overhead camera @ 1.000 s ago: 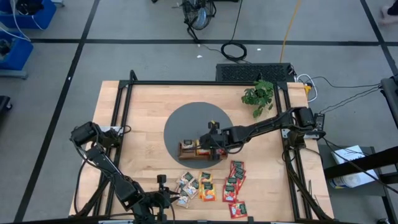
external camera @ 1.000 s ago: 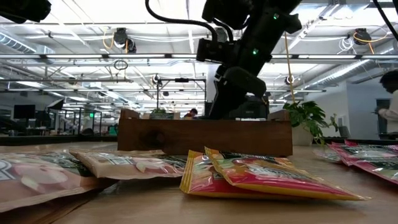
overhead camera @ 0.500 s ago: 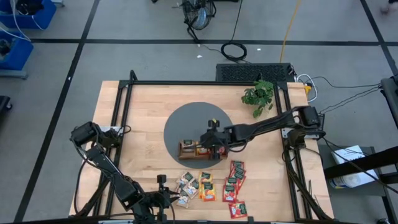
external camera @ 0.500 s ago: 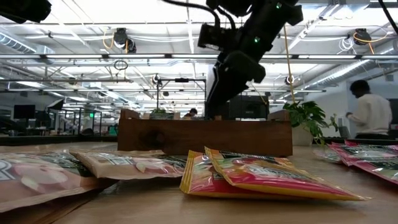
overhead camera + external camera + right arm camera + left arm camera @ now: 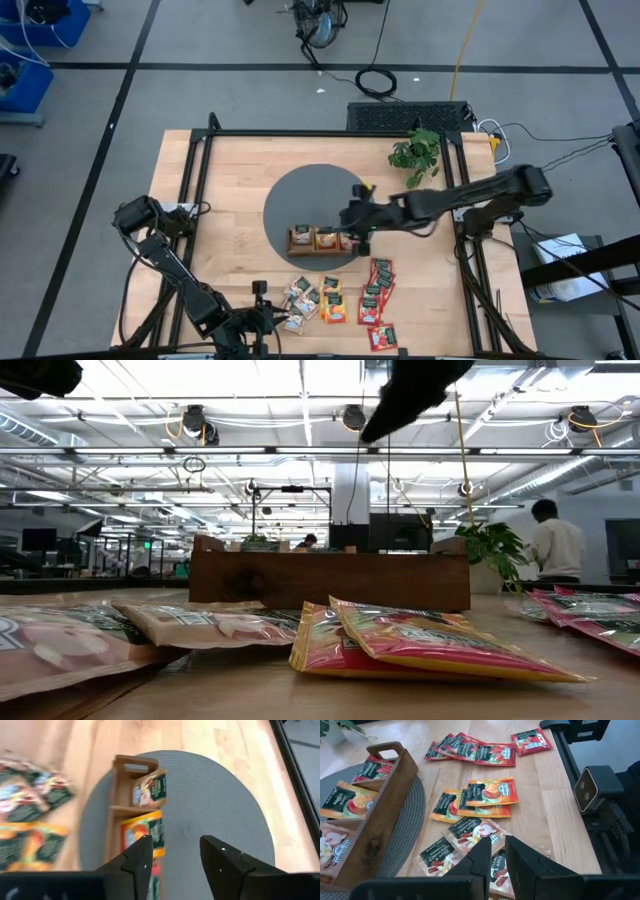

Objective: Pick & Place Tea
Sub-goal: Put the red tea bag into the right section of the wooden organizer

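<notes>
A brown wooden three-compartment tray (image 5: 322,240) stands on a round grey mat (image 5: 300,200). It holds a beige packet (image 5: 150,790), an orange packet (image 5: 143,832) and a red packet (image 5: 375,770), one in each compartment. My right gripper (image 5: 357,228) is open and empty, raised above the tray's right end; it also shows in its wrist view (image 5: 177,857). Loose beige (image 5: 300,297), orange (image 5: 332,302) and red (image 5: 378,285) packets lie flat on the table nearer the front. My left gripper (image 5: 499,855) is slightly open and waits by the near edge, beside the beige packets.
A small potted plant (image 5: 416,155) stands at the far right of the table. A dark frame (image 5: 300,133) runs along the table's edges. One red packet (image 5: 382,337) lies alone near the front edge. A person (image 5: 553,550) stands in the room behind.
My right gripper has risen from the tray's right-end compartment and drawn back a little toward the table's right edge. In the low view it has gone up almost out of the picture. The tray and the loose packets have stayed where they were.
</notes>
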